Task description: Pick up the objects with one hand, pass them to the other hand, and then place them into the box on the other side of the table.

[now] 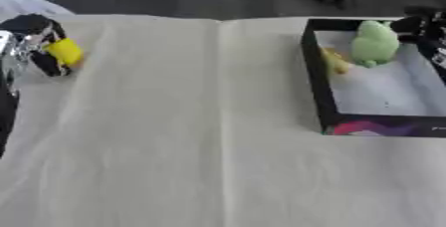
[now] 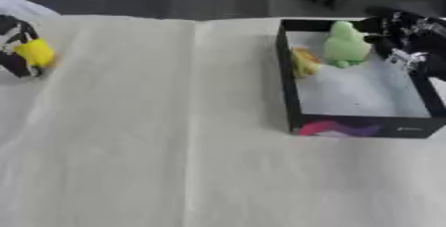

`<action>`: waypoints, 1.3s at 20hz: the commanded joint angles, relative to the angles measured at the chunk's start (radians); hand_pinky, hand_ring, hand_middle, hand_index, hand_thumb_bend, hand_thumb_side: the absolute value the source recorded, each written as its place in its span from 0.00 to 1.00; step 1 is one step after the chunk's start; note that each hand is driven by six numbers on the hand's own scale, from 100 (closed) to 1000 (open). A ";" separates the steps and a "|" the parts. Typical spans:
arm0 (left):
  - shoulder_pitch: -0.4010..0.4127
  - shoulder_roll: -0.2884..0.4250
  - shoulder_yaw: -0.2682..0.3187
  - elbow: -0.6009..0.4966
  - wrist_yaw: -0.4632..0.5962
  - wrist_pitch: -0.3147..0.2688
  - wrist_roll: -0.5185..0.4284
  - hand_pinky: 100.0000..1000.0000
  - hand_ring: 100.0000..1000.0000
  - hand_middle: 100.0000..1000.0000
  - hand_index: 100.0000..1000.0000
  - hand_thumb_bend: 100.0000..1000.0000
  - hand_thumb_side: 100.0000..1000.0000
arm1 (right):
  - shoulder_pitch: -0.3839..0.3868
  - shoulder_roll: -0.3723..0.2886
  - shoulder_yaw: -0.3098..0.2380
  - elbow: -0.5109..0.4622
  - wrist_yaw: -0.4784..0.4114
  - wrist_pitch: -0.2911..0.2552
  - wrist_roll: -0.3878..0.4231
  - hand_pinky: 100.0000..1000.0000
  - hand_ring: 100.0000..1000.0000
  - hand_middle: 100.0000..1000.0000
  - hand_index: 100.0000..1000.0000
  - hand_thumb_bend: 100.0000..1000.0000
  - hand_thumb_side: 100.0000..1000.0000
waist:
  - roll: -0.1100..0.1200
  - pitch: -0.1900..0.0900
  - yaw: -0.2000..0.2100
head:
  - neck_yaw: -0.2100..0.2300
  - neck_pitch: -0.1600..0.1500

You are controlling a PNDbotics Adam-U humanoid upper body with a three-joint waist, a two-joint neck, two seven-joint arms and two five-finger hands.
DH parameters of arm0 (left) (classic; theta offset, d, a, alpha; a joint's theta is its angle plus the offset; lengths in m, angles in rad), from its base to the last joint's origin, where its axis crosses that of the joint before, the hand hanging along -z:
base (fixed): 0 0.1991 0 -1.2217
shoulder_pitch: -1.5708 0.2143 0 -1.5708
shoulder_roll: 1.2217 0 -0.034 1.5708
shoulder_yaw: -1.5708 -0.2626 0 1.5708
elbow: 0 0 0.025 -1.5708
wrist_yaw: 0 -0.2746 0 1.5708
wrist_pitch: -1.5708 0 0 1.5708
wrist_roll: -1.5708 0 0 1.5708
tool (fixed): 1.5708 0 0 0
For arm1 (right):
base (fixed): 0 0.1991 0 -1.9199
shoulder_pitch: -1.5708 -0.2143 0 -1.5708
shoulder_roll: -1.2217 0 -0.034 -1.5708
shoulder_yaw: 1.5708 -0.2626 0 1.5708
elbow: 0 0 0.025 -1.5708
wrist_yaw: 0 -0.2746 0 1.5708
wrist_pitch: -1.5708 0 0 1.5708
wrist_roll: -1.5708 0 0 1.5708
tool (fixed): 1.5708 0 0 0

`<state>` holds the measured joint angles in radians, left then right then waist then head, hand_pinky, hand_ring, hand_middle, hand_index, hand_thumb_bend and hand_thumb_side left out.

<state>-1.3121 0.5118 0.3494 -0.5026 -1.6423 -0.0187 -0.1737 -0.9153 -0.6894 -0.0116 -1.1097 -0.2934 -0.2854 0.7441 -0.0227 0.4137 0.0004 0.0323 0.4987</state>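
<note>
**Left hand holds a yellow piece; right hand over the box with the green toy**

The left hand (image 1: 35, 42) sits at the table's far left, about ten o'clock in the view, its dark fingers curled round a small yellow object (image 1: 65, 52) that shows between them. The hand and the object are blurred, so the object's shape cannot be made out beyond a rounded yellow lump.

Across the table, at about two o'clock, stands the black-walled box (image 2: 287, 86) with a pale floor and a pink and purple print on its near wall. A light green soft toy (image 2: 347, 44) is at the far end of it. Beside the toy, at its nine o'clock and against the left wall, lies a small yellow-orange thing (image 2: 305, 61).

The right hand (image 2: 409, 42) is at the box's far right corner, at the toy's three o'clock, just beside it; its fingers are spread.

The cream cloth (image 1: 191, 146) covers the table, with one lengthwise crease.
</note>
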 commanded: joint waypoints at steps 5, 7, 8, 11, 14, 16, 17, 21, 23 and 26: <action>-0.016 0.024 -0.015 0.014 -0.029 0.008 0.094 0.72 0.65 0.56 0.71 0.26 0.00 | -0.017 -0.021 -0.008 -0.003 0.000 0.001 0.012 1.00 1.00 0.86 1.00 0.00 0.27 | 0.000 -0.026 0.001 | 0.002 -0.001; -0.015 0.024 -0.021 0.020 -0.033 0.006 0.119 0.70 0.62 0.54 0.68 0.27 0.00 | -0.016 -0.021 -0.008 -0.001 -0.001 0.002 0.015 1.00 1.00 0.86 1.00 0.00 0.27 | 0.001 -0.027 0.001 | 0.003 0.001; -0.015 0.024 -0.024 0.023 -0.036 0.008 0.133 0.69 0.61 0.53 0.67 0.27 0.00 | -0.016 -0.021 -0.008 0.000 -0.002 0.003 0.016 1.00 1.00 0.86 1.00 0.00 0.28 | 0.001 -0.027 0.000 | 0.004 0.001; -0.011 0.025 -0.029 0.035 -0.042 0.014 0.176 0.67 0.57 0.50 0.63 0.27 0.00 | -0.017 -0.021 -0.008 0.000 -0.006 0.006 0.019 1.00 1.00 0.86 1.00 0.00 0.28 | 0.003 -0.028 -0.002 | 0.003 -0.004; -0.011 0.025 -0.034 0.045 -0.035 0.017 0.215 0.65 0.55 0.46 0.55 0.26 0.00 | -0.013 -0.023 -0.009 0.002 -0.010 0.010 0.022 1.00 1.00 0.86 1.00 0.00 0.29 | 0.004 -0.030 -0.003 | 0.002 0.001; -0.012 0.026 -0.038 0.051 -0.028 0.016 0.236 0.64 0.54 0.45 0.51 0.25 0.00 | -0.012 -0.023 -0.008 0.004 -0.010 0.012 0.025 1.00 1.00 0.87 1.00 0.00 0.29 | 0.004 -0.032 -0.003 | 0.001 0.003; -0.012 0.026 -0.040 0.055 -0.024 0.015 0.244 0.64 0.54 0.44 0.51 0.25 0.00 | -0.012 -0.023 -0.008 0.004 -0.010 0.012 0.026 1.00 1.00 0.87 1.00 0.00 0.29 | 0.005 -0.032 -0.003 | 0.001 0.004; -0.013 0.027 -0.047 0.064 -0.008 0.011 0.271 0.62 0.52 0.42 0.46 0.25 0.00 | -0.013 -0.023 -0.007 0.006 -0.013 0.014 0.029 1.00 1.00 0.87 1.00 0.00 0.29 | 0.005 -0.039 -0.001 | -0.003 0.012; -0.013 0.027 -0.052 0.069 0.002 0.003 0.279 0.62 0.51 0.42 0.46 0.25 0.00 | -0.012 -0.024 -0.006 0.008 -0.015 0.014 0.031 1.00 1.00 0.87 1.00 0.00 0.29 | 0.005 -0.044 0.002 | -0.001 0.018; -0.015 0.027 -0.061 0.074 0.015 -0.014 0.283 0.62 0.52 0.43 0.48 0.25 0.00 | -0.008 -0.027 -0.005 0.012 -0.017 0.013 0.033 1.00 1.00 0.87 1.00 0.00 0.28 | 0.005 -0.055 0.008 | -0.001 0.032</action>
<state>-1.3065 0.5114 0.2942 -0.4183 -1.6370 -0.0257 0.1046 -0.9109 -0.6886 -0.0109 -1.0908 -0.3041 -0.2714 0.7737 -0.0193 0.3945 0.0103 0.0324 0.5259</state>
